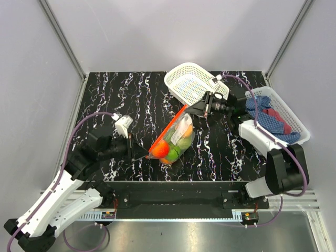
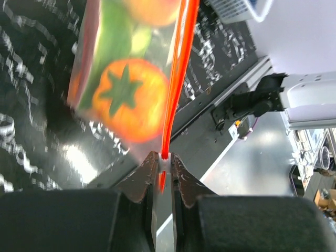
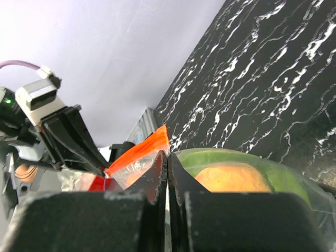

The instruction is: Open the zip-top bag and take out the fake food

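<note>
One clear, crinkly zip-top bag [image 1: 173,139] with an orange-red zip strip [image 1: 169,128] hangs stretched between the two grippers over the middle of the black, white-veined marble-pattern table [image 1: 110,94]. The strip runs as a taut diagonal line from the far right down to the near left.

The left gripper [image 1: 140,155] has its two fingers pinched tight on the near end of the strip. In the left wrist view the jaws meet with only the thin orange-red band [image 2: 178,79] between them. The right gripper [image 1: 192,109] is clamped on the far top corner of the bag, and in the right wrist view its jaws are pressed together on the plastic beside the strip [image 3: 142,152].

All the fake food is inside the bag. From above, five pieces can be told apart:
- one red-orange toy tomato [image 1: 161,149] with a green star-shaped stem [image 2: 122,89]
- one bright green piece [image 1: 175,150] beside it
- one pale green piece [image 1: 184,140] above that
- one orange ball [image 1: 187,131] near the top
- one orange piece, lowest

Whether more lie behind them I cannot tell.

Two white plastic lattice baskets sit at the far right. One oval basket [image 1: 181,73] stands just behind the right gripper. One rectangular basket [image 1: 294,118] holds a blue checked cloth [image 1: 281,128] and a red cloth [image 1: 273,113].
</note>
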### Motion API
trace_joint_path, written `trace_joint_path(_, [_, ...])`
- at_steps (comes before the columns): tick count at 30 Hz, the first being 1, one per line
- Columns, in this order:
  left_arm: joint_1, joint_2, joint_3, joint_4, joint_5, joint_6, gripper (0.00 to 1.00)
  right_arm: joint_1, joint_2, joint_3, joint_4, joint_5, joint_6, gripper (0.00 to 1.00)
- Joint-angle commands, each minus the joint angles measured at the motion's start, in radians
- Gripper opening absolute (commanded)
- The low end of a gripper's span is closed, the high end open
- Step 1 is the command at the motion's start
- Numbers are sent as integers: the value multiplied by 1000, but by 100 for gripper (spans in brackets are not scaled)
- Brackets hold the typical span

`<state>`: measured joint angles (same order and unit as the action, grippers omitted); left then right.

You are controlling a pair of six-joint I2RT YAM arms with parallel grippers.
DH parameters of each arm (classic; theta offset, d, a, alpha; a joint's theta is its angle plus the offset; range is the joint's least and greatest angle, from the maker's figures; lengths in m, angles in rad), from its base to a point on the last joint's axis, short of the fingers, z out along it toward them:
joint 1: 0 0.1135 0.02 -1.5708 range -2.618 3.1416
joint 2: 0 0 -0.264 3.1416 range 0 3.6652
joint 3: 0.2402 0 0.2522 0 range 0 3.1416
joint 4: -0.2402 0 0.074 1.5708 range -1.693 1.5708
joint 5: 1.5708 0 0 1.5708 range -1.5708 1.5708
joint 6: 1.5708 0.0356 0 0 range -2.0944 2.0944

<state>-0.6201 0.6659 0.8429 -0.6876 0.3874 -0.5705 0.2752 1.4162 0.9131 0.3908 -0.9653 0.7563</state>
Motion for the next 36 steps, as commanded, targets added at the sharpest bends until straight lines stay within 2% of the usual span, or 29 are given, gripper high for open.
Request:
trace_joint_path(1, [2, -58, -33, -89, -27, -46, 0, -21, 58, 47, 261, -47, 46, 0])
trace_joint_path(7, [2, -78, -45, -109, 30, -34, 0, -19, 115, 70, 269, -101, 11, 0])
trace_joint_path(10, [0, -33, 25, -104, 53, 17, 31, -16, 145, 61, 371, -180, 66, 0])
trace_joint_path(11, [2, 16, 91, -105, 48, 32, 51, -14, 153, 52, 410, -203, 84, 0])
trace_joint_path(13, [2, 79, 174, -113, 9, 87, 63, -13, 161, 43, 517, -262, 162, 0])
trace_joint_path(14, [3, 112, 259, -128, -14, 104, 72, -14, 170, 32, 561, -279, 196, 0])
trace_joint_path(15, [6, 185, 297, -135, -66, 128, 75, -13, 178, 24, 619, -306, 287, 0])
trace_joint_path(19, [48, 333, 407, -113, -75, 170, 76, -11, 239, -3, 1016, -339, 561, 0])
trace_joint_path(21, [74, 389, 427, -87, -11, 205, 69, -11, 267, -3, 1083, -345, 638, 0])
trace_joint_path(24, [83, 472, 440, -70, 62, 257, 64, -11, 244, -5, 1041, -345, 583, 0])
trace_joint_path(28, [83, 514, 427, -33, 119, 288, 57, -11, 204, -8, 895, -329, 497, 0])
trace_joint_path(36, [83, 505, 369, 19, 200, 291, 57, -11, 194, -34, 889, -325, 485, 0])
